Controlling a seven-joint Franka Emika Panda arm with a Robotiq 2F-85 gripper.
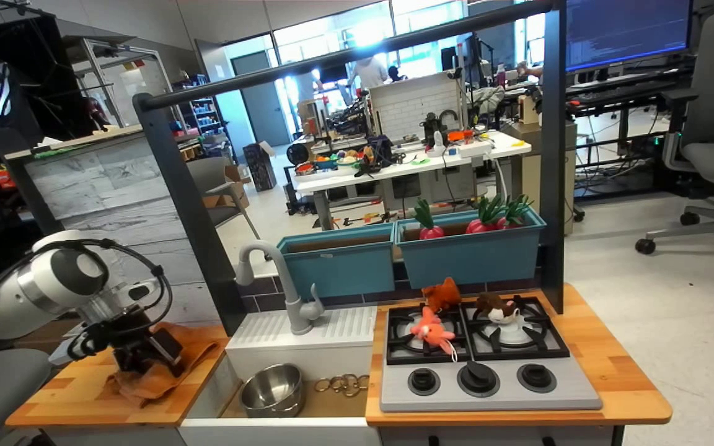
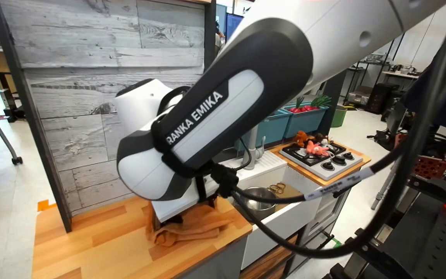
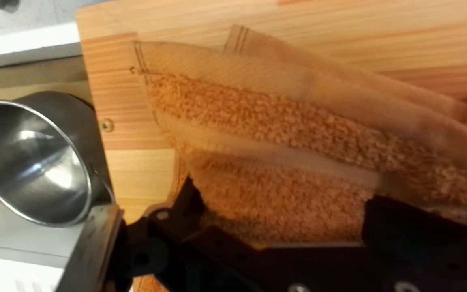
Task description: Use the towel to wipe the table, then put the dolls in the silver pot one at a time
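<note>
Where a white sink (image 1: 276,433) is bordered on its left by a light wooden surface (image 1: 53,396), an orange terry towel (image 3: 266,109) is spread in loose folds over that surface, alongside the edge shared with the sink. In the wrist view, a stitched corner of the towel is shown near that edge. Low over the towel, the gripper (image 3: 280,198) is held by a white robot arm (image 2: 223,112) with its jaws set wide apart; folds of orange cloth are seen between them, though whether the cloth is touched cannot be told. In the sink, near its left wall, a round silver pot (image 1: 273,390) is placed, its shiny inside visible, and gold-coloured rings (image 1: 344,385) are laid out between it and the sink's right wall. To the right of the sink, a second wooden surface (image 1: 630,384) is fitted with a grey stovetop (image 1: 437,402). On the stovetop's left half, a coral doll (image 1: 432,331) is laid; just behind it, at the back edge, a rust-orange doll (image 1: 442,294) is set; on the right half, toward the back edge, a brown-and-white doll (image 1: 501,310) is rested. At the sink's back edge, a grey faucet (image 1: 300,317) is mounted, and farther back two teal planters (image 1: 341,272) are lined up, with red radishes (image 1: 431,233) held in the right-hand one.
</note>
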